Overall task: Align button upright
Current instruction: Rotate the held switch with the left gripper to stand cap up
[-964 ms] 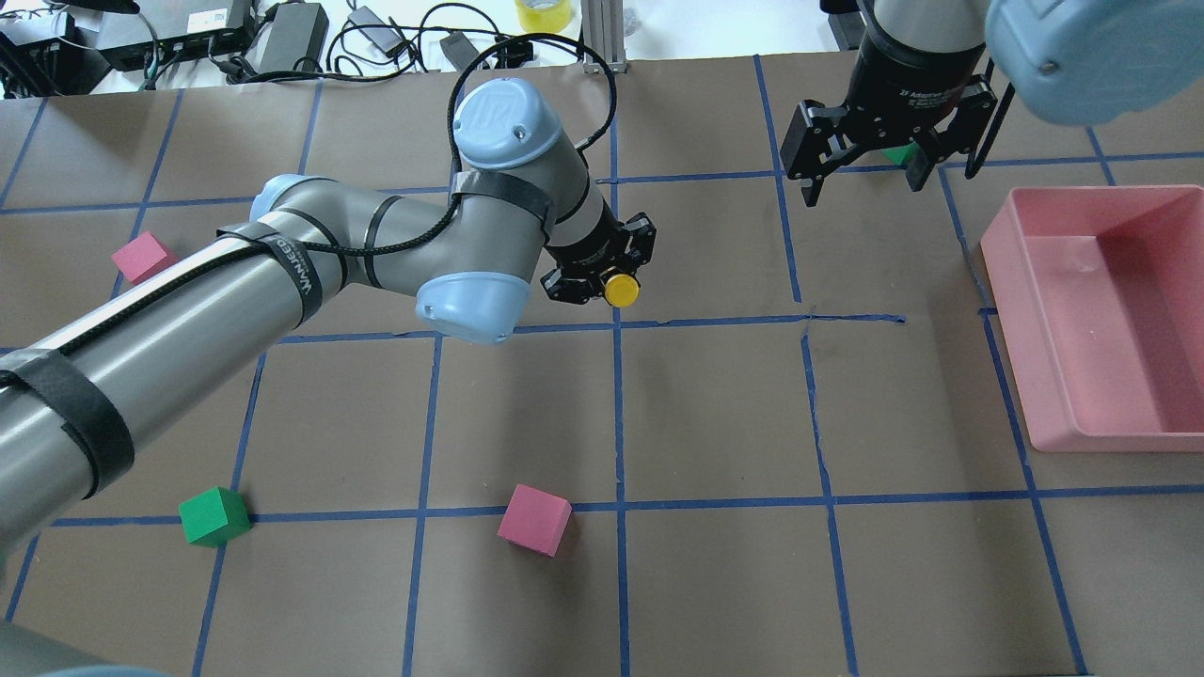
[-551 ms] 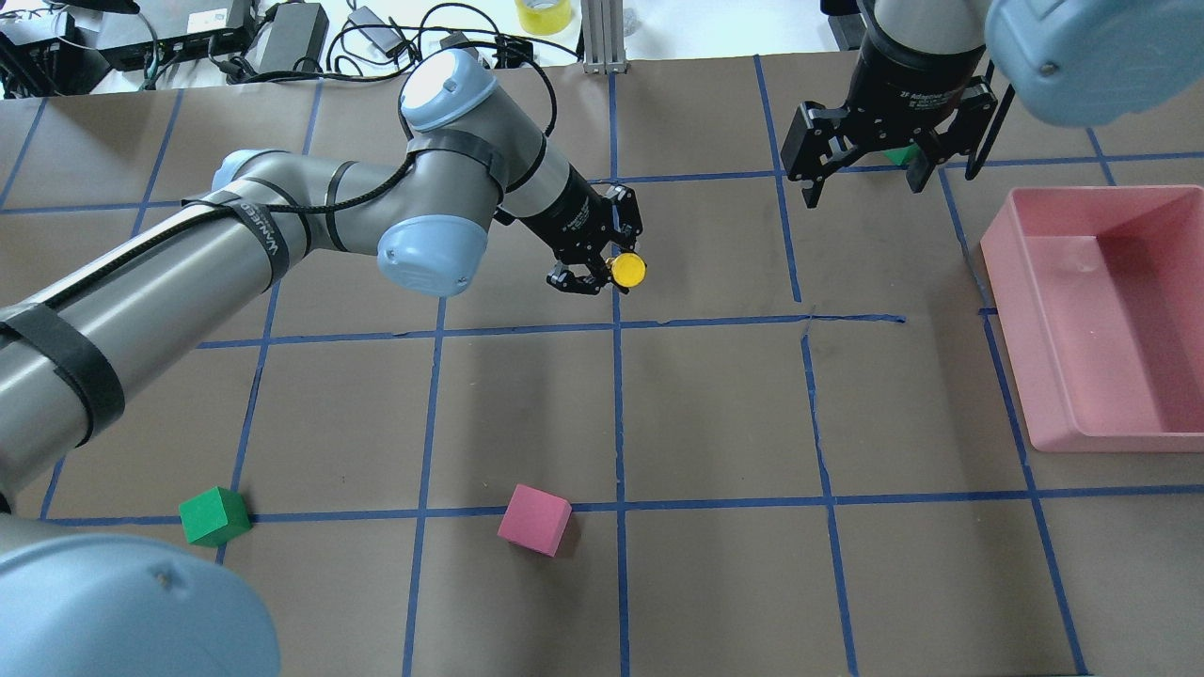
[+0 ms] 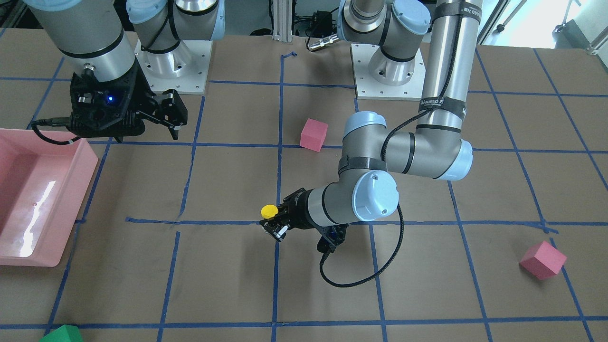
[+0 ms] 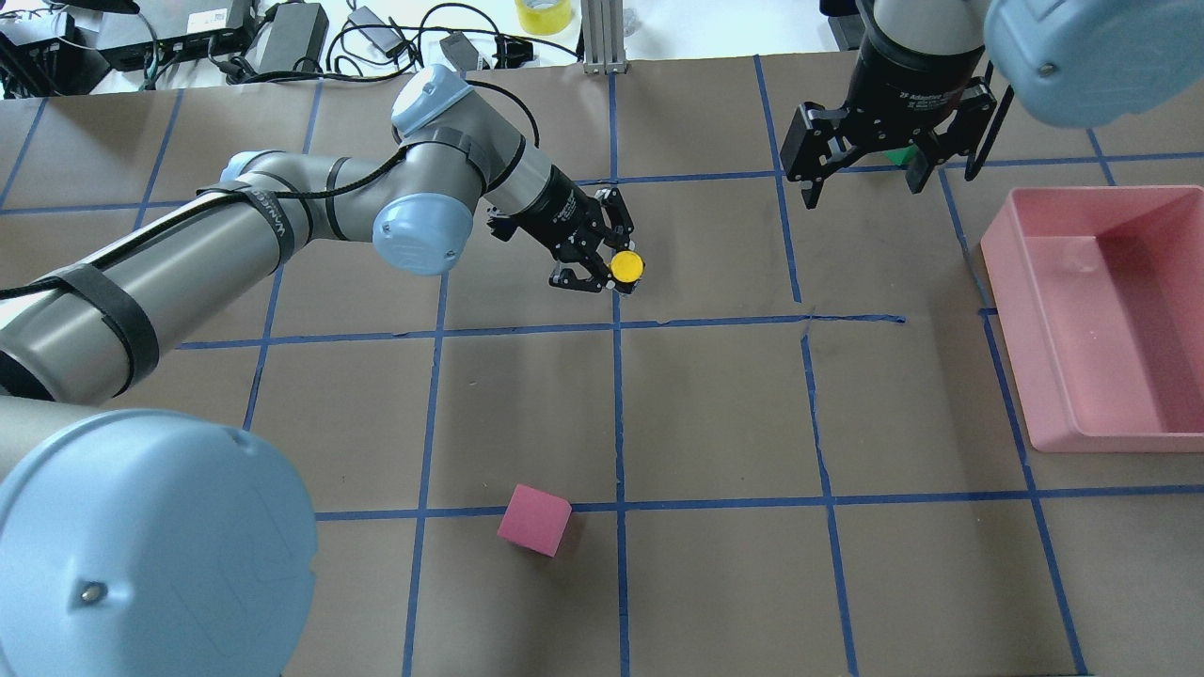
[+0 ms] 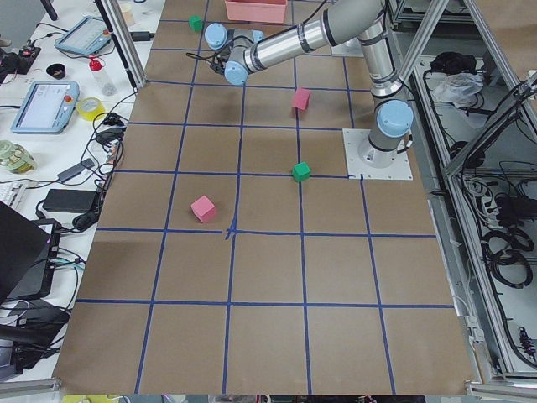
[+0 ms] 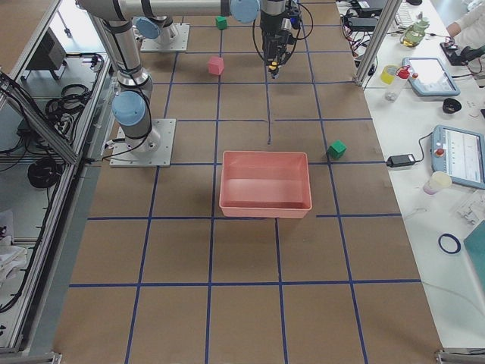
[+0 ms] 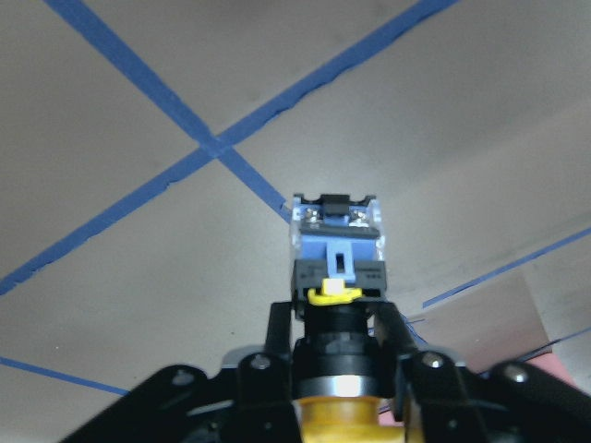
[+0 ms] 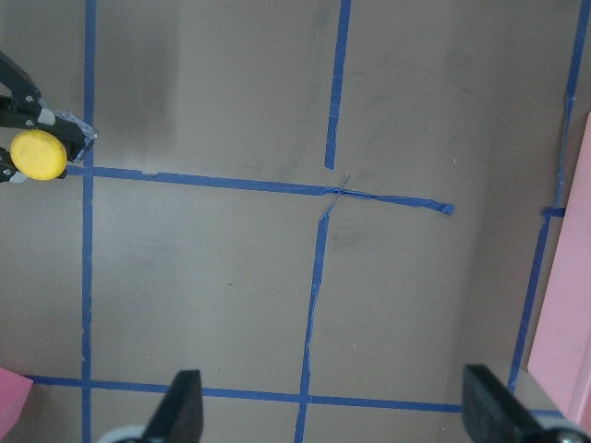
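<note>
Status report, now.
Left gripper shut on the button, cap up, body tilted down over a tape line. Right gripper open, empty, near the pink tray. Pink cube well off; nothing near the button.

Pink bin at right; pink cube on blue tape line; cables beyond table edge.

**Robotics laboratory.** Two industrial robot arms are bolted through metal base plates to a table covered in brown paper and gridded with blue tape. A side bench carries teach pendants and power bricks. An aluminium-profile frame edges the cell (coiled cables lie behind it).
</note>
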`<action>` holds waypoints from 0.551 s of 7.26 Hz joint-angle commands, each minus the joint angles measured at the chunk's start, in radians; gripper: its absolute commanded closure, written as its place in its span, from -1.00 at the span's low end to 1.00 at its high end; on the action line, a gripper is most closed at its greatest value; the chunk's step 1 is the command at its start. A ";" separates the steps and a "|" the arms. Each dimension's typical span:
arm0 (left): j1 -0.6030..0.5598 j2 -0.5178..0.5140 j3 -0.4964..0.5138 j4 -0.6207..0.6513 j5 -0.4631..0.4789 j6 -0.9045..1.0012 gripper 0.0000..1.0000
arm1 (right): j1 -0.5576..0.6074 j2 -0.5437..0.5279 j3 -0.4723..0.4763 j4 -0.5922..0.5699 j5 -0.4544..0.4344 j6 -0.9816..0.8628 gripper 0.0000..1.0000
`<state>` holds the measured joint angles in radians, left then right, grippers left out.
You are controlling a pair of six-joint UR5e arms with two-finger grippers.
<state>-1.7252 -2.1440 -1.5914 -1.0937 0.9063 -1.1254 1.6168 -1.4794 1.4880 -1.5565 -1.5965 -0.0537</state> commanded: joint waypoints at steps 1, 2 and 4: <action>0.009 -0.017 -0.040 -0.003 -0.016 -0.008 0.74 | 0.000 -0.001 0.000 -0.008 0.001 0.000 -1.00; 0.009 -0.017 -0.051 -0.003 -0.015 -0.010 0.73 | 0.000 0.001 0.000 -0.001 0.001 0.000 -1.00; 0.009 -0.019 -0.053 -0.005 -0.017 -0.011 0.49 | 0.000 0.001 0.000 -0.004 0.001 0.000 -1.00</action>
<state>-1.7167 -2.1620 -1.6416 -1.0978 0.8904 -1.1353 1.6168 -1.4789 1.4879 -1.5589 -1.5954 -0.0544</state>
